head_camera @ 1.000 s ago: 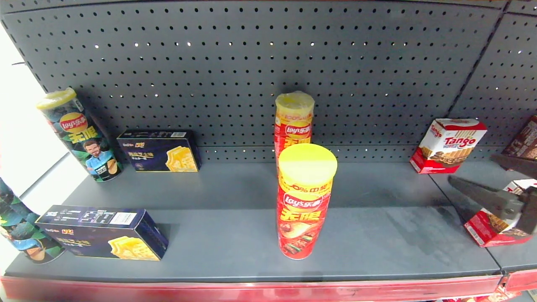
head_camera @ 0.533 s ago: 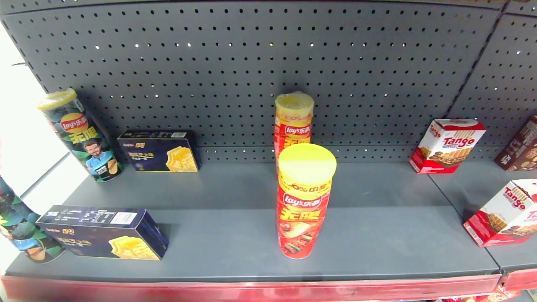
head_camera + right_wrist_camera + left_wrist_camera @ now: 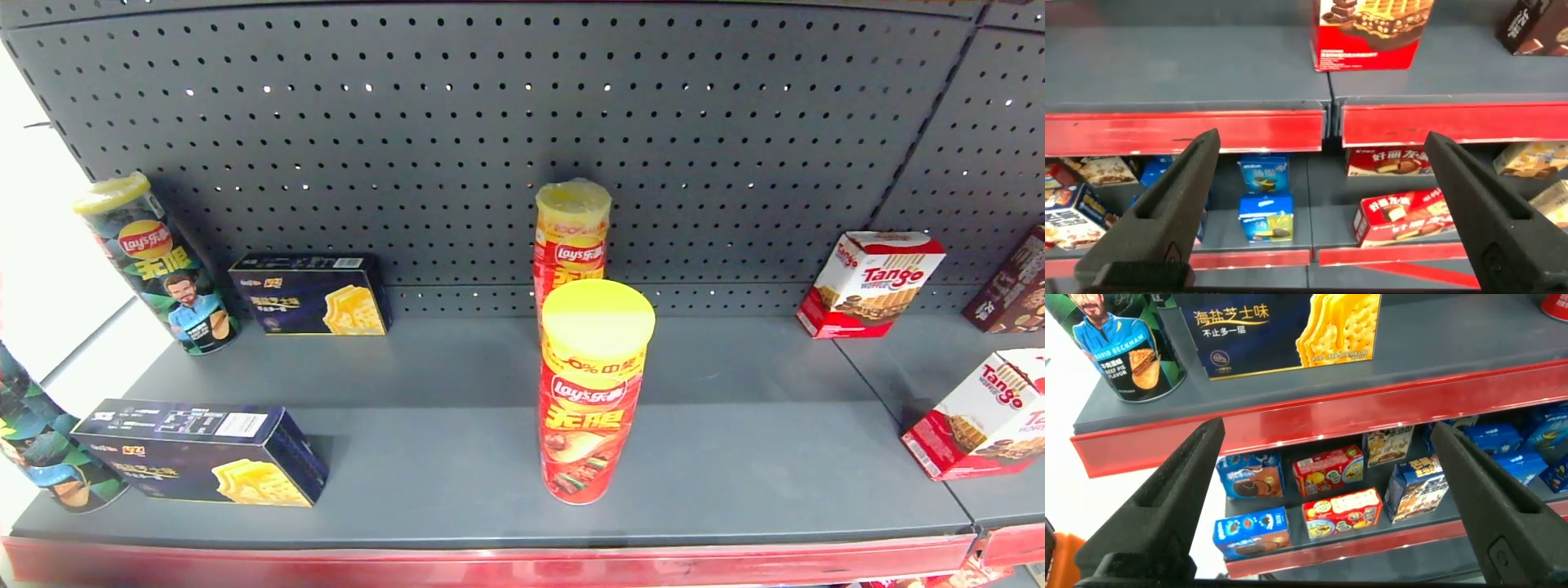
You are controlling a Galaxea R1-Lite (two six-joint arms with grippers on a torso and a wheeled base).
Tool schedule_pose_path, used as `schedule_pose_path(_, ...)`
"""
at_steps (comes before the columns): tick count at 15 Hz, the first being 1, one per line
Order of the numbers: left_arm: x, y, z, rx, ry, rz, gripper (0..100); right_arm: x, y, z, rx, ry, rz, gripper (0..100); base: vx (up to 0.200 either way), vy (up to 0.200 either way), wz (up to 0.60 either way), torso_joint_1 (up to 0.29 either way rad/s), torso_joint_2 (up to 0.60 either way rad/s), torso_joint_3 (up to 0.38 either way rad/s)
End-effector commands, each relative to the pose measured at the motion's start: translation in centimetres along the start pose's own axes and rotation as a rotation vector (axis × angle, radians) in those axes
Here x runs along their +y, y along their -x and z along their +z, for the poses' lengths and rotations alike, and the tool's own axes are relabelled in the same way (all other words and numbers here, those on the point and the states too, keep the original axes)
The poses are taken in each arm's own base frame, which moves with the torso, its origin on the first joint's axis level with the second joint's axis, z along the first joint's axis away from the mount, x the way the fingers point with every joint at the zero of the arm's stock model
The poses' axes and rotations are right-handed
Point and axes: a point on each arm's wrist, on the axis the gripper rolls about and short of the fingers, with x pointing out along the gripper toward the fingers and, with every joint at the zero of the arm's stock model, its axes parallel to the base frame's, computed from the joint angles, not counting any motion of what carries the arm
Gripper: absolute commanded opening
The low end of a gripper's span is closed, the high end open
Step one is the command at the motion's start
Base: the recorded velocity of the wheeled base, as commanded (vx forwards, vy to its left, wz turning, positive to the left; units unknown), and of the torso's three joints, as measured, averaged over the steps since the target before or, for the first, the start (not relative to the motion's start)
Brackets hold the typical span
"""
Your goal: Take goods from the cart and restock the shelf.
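Currently empty, jaws wide on left gripper [image 3: 1327, 427] and right gripper [image 3: 1323, 137]; shelf [image 3: 735, 457] front edge ahead, slightly above both.

The shelf [image 3: 457, 457] is a dark grey deck with a red front edge and a perforated back panel. The front red can [image 3: 593, 392] stands upright at the centre under a yellow lid, with the rear red can [image 3: 571, 237] upright directly behind it. At the left, the rear dark can [image 3: 155, 261] and the front dark can [image 3: 41, 457] stand beside the rear navy box [image 3: 310, 292] and the front navy box [image 3: 200, 453]. At the right are the rear wafer box [image 3: 873, 282] and the front wafer box [image 3: 976, 416], both red and white.
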Motion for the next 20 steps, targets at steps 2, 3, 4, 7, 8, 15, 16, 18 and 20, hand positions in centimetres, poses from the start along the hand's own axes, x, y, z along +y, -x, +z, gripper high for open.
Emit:
schedule_pose_path(2, 0.0, -0.01, -0.01, 0.002, 0.001, 0.0, 100, 0.0, 0.07, -0.18, -0.008, -0.001, 0.0, 100, 0.0, 0.0, 0.0, 0.0, 0.0, 0.0)
schedule_pose_path(3, 0.0, -0.01, -0.01, 0.002, 0.001, 0.0, 100, 0.0, 0.07, -0.18, -0.008, -0.001, 0.0, 100, 0.0, 0.0, 0.0, 0.0, 0.0, 0.0)
schedule_pose_path(4, 0.0, -0.01, -0.01, 0.002, 0.003, 0.0, 100, 0.0, 0.07, -0.18, -0.008, -0.001, 0.0, 100, 0.0, 0.0, 0.0, 0.0, 0.0, 0.0)
schedule_pose_path(7, 0.0, -0.01, -0.01, 0.002, 0.004, 0.0, 100, 0.01, 0.07, -0.18, -0.009, -0.001, 0.004, 100, 0.0, 0.0, 0.0, 0.0, 0.0, 0.0)
schedule_pose_path(8, 0.01, -0.01, 0.0, 0.001, 0.006, 0.002, 100, 0.05, 0.07, -0.18, -0.009, -0.001, 0.02, 100, 0.0, 0.0, 0.0, 0.0, 0.0, 0.0)
schedule_pose_path(15, 0.02, -0.01, 0.11, -0.01, 0.006, 0.004, 100, 0.06, 0.07, -0.18, -0.009, -0.001, 0.024, 100, -0.057, 0.0, 0.0, 0.0, 0.0, 0.001)
schedule_pose_path(16, 0.01, -0.01, 0.1, -0.008, 0.004, 0.005, 100, 0.06, 0.07, -0.18, -0.009, -0.001, 0.024, 100, 0.0, 0.0, 0.0, 0.0, 0.0, 0.0)
schedule_pose_path(18, 0.02, -0.01, 0.11, -0.01, 0.006, 0.007, 100, 0.06, 0.07, -0.18, -0.009, -0.001, 0.024, 100, 0.0, 0.0, 0.0, 0.0, 0.0, 0.0)
schedule_pose_path(20, 0.02, -0.01, 0.11, -0.01, 0.004, 0.007, 100, 0.06, 0.07, -0.18, -0.009, -0.001, 0.024, 100, 0.0, 0.0, 0.0, 0.0, 0.0, 0.0)
